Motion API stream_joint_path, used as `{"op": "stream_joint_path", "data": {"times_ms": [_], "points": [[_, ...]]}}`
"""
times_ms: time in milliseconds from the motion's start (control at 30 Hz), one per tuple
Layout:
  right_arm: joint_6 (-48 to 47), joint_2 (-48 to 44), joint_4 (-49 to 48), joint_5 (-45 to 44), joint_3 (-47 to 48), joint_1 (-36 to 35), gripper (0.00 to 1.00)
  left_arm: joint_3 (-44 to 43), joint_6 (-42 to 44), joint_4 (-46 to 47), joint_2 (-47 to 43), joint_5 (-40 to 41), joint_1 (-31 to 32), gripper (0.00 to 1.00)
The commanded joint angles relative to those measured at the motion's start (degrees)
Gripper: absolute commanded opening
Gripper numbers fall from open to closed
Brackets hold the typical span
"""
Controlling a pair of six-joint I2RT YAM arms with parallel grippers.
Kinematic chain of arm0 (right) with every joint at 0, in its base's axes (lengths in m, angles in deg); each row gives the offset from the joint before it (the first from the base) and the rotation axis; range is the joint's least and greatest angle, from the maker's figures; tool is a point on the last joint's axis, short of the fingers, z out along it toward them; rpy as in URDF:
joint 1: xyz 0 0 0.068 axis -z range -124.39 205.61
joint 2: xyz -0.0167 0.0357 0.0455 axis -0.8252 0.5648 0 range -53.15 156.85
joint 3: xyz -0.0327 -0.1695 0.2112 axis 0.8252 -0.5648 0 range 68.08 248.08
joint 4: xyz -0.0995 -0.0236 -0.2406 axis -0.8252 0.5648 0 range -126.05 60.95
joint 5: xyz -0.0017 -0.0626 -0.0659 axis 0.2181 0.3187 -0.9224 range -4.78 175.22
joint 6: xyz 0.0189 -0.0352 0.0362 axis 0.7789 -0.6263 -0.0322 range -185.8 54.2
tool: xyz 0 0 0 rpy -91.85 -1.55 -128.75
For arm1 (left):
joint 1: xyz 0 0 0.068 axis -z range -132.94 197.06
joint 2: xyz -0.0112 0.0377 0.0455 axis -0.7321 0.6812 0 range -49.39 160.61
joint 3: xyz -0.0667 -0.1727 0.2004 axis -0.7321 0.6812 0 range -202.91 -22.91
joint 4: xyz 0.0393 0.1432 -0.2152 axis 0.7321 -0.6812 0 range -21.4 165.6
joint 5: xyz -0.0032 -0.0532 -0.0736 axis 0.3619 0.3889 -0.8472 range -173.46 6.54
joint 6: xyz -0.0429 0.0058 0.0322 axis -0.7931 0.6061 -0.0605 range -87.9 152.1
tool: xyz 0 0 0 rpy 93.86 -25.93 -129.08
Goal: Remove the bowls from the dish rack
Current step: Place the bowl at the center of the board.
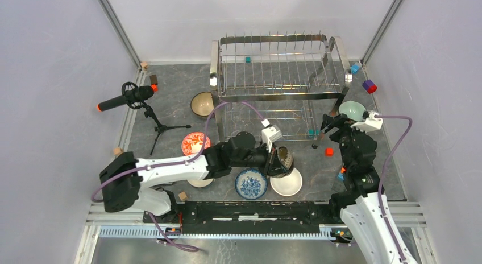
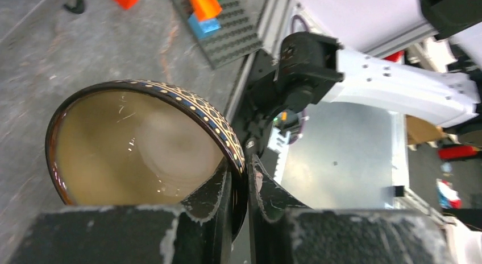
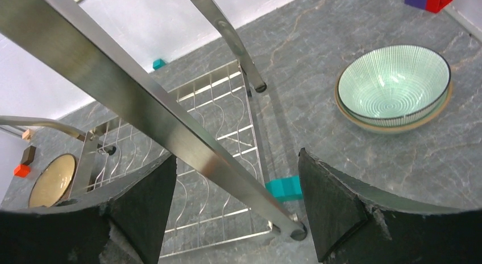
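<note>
Grey stone-patterned table [image 1: 170,99], closed in by pale walls, is your workspace, and the dish rack [image 1: 278,70] stands at its far middle. Your left gripper [image 1: 277,160] is at the near middle. Its fingers [image 2: 219,190] are pressed together on the rim of a tan bowl [image 2: 136,144] with a dark, gold-latticed outside. That bowl is tipped on its side, just on the far side of a blue-and-white bowl [image 1: 250,184] and a white bowl [image 1: 286,182], which sit just beside each other.

Your right gripper [image 3: 234,161] is at the right of the rack's lower tier, jaws spread wide and holding nothing. In the wrist view a slanted rack leg [image 3: 142,99] crosses the gap between them. Just right of that gripper you see a pale green bowl [image 3: 392,85] nested in a tan dish [image 3: 398,126] on the table.

Left of the rack sits a beige bowl [image 1: 202,103], and nearer to you a red patterned bowl [image 1: 195,143]. A microphone [image 1: 128,97] on a tripod stands at the far left.
</note>
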State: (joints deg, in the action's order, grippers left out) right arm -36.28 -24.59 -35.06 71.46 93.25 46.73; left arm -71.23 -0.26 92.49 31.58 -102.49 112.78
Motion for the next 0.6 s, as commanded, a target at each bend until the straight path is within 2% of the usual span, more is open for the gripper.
{"op": "stream_joint_path", "data": {"times_ms": [0, 200, 367, 567], "points": [[2.16, -3.25, 7.98, 1.06, 2.53, 0.21, 0.83, -2.01, 11.93, -11.95, -7.64, 10.41, 1.59, 0.02], [1.39, -8.6, 13.42, 2.32, 1.87, 0.16, 0.83, -4.18, 19.24, -25.2, -11.5, 21.41, 2.33, 0.02], [1.07, -9.96, 15.34, 4.84, -0.25, -0.24, 0.83, -7.11, 23.84, -30.46, -10.57, 27.63, 3.91, 0.02], [0.24, -11.35, 18.88, 5.28, -2.39, -0.22, 0.83, -11.16, 30.07, -33.48, -4.69, 34.79, 7.84, 0.02]]}}
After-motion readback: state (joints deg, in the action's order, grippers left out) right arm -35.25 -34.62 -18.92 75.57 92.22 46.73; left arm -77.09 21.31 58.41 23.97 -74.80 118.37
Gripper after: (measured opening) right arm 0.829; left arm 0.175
